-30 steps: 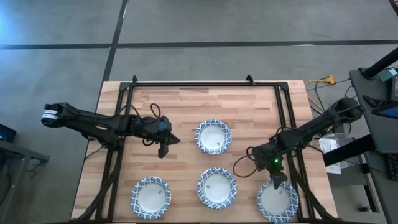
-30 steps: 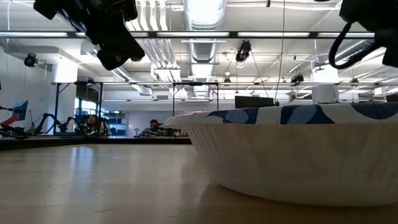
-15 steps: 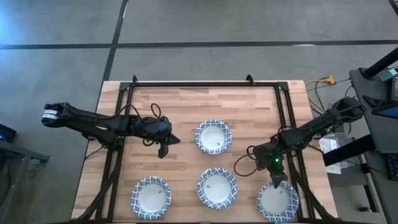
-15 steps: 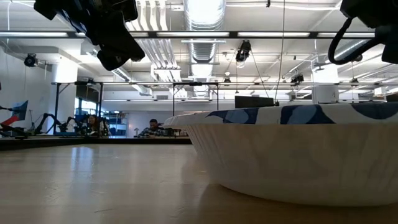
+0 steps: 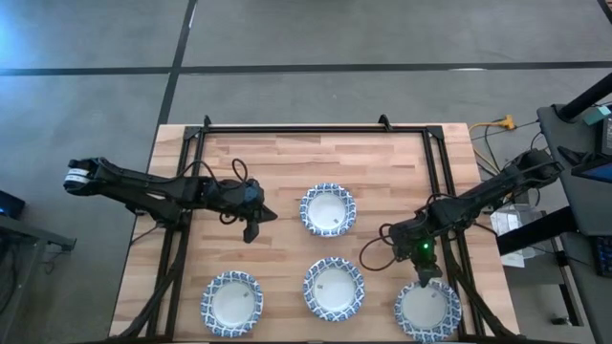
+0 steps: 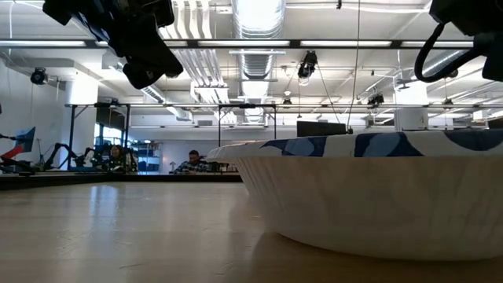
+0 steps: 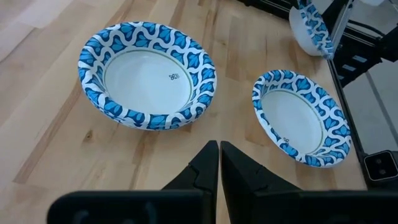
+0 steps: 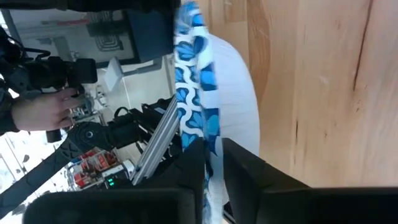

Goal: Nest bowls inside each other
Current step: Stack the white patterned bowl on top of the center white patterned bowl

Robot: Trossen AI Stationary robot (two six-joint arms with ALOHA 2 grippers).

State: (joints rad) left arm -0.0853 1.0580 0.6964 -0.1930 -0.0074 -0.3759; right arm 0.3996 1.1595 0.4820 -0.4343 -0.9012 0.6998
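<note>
Four bowls with blue-and-white patterned rims show on the wooden table: one at the centre, and a near row at left, centre and right. The first three rest on their bases. My right gripper stands at the far rim of the near-right bowl and is shut on it. In the left wrist view that bowl looks tipped. My left gripper is shut on nothing and hovers over bare wood left of the centre bowl. My right gripper pinches the near-right bowl's patterned rim at its far side, one finger inside the bowl and one outside. The fingers come from above, slanting down from the far side. I cannot tell whether the bowl's base is still on the table.
Black frame rails run along the table's left, right and far sides. Bare wood lies along the far half. The lower right of the low view is filled by one bowl's wall close to the camera. A person's hand holding a device shows beyond the table.
</note>
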